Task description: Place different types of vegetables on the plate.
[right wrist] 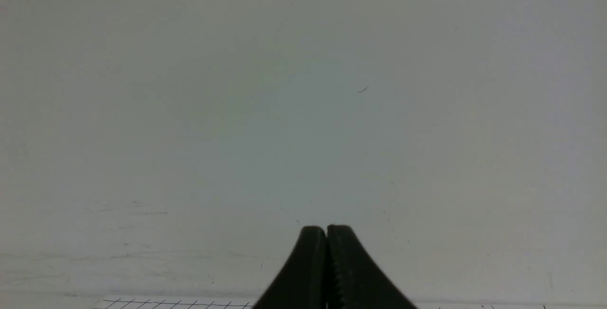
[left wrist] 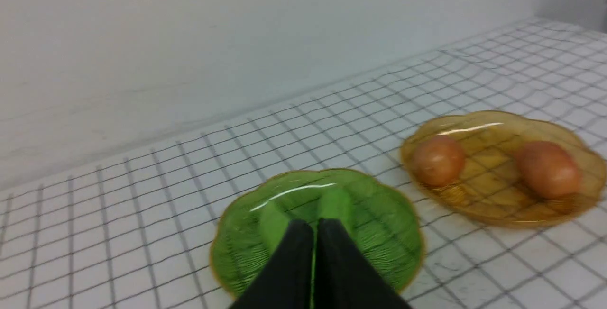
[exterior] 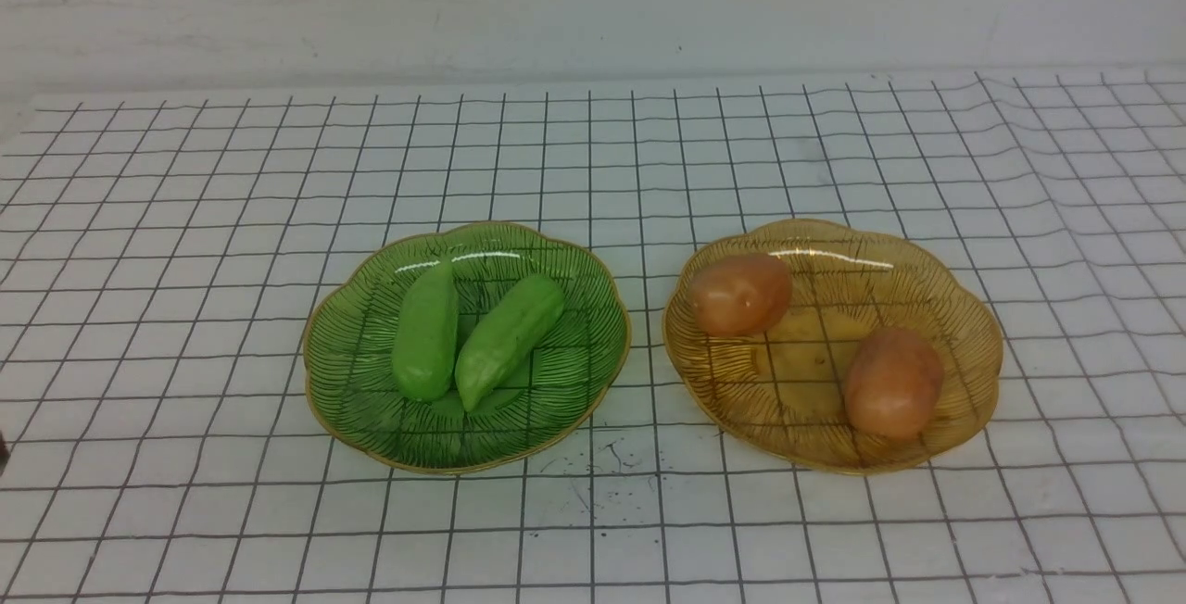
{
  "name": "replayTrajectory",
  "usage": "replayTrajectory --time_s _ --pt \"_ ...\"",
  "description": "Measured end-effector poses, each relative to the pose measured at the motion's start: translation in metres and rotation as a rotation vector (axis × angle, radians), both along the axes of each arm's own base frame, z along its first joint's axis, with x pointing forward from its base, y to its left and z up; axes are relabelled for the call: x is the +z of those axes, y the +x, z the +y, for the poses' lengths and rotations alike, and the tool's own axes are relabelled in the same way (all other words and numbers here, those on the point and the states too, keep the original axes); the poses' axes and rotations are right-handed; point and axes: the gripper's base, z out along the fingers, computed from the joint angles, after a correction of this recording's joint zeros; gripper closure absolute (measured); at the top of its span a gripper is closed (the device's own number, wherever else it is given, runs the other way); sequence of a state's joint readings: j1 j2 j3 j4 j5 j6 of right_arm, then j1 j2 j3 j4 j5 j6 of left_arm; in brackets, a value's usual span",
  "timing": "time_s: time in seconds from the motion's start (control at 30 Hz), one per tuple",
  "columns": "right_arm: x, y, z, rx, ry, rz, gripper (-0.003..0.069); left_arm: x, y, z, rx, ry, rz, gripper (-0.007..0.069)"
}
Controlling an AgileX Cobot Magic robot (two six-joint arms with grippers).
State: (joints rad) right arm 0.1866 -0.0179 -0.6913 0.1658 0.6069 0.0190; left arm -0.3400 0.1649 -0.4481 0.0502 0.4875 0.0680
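Both my grippers were closed on nothing. The left gripper [left wrist: 314,226] had its jaws pressed together, with only a thin line of green showing between them, and it hung high above the table, well away from the green plate [exterior: 352,354]. The right gripper [right wrist: 326,231] was also shut and empty, and it pointed at the bare wall [right wrist: 303,110], away from the work.

The two cucumbers [exterior: 468,335] lay side by side on the green plate, nearly touching at their lower ends. The two potatoes [exterior: 815,345] lay apart on the amber plate [exterior: 973,345], just beside the green one. So all four vegetables were sorted by kind, and I judged that the task was finished, or that only pulling the arms away remained.

If one more move was needed, I would first open the jaws wide and come down across the narrow width of a cucumber, not along its length. The toys looked smooth and rounded, so a grip near a tapered end could slip. The plates looked light and glassy, and I should not push on their wavy rims.

The table [exterior: 185,215] was white with a black grid, a little wrinkled at the far right, with dark scuffs in front between the plates. Behind it stood a plain pale wall.
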Motion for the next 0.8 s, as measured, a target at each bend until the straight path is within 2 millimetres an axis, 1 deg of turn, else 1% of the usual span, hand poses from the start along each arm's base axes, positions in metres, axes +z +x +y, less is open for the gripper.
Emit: replayTrajectory --time_s 0.07,0.1,0.13,0.2,0.23,0.27,0.37,0.8 --pt "0.000 0.000 0.000 0.000 0.000 0.000 0.0674 -0.053 0.005 0.003 0.119 -0.025 -0.005 0.0632" --pt "0.000 0.000 0.000 0.000 0.000 0.000 0.0674 -0.055 0.004 0.004 0.126 -0.032 -0.019 0.0632" --pt "0.000 0.000 0.000 0.000 0.000 0.000 0.0674 -0.081 0.007 0.005 0.168 -0.038 0.003 0.0632" --pt "0.000 0.000 0.000 0.001 0.001 0.000 0.0674 -0.114 0.011 0.008 0.236 -0.042 0.059 0.0632" --pt "0.000 0.000 0.000 0.003 0.003 0.000 0.0674 -0.125 0.012 0.009 0.260 -0.041 0.101 0.0632" --pt "0.000 0.000 0.000 0.003 0.003 0.001 0.0674 -0.132 0.012 0.010 0.279 -0.036 0.138 0.0632" --pt "0.000 0.000 0.000 0.002 0.002 0.001 0.0674 -0.137 0.011 0.011 0.291 -0.023 0.195 0.0632" --pt "0.000 0.000 0.000 0.002 0.002 0.001 0.0674 -0.138 0.010 0.010 0.291 -0.044 0.203 0.0632"
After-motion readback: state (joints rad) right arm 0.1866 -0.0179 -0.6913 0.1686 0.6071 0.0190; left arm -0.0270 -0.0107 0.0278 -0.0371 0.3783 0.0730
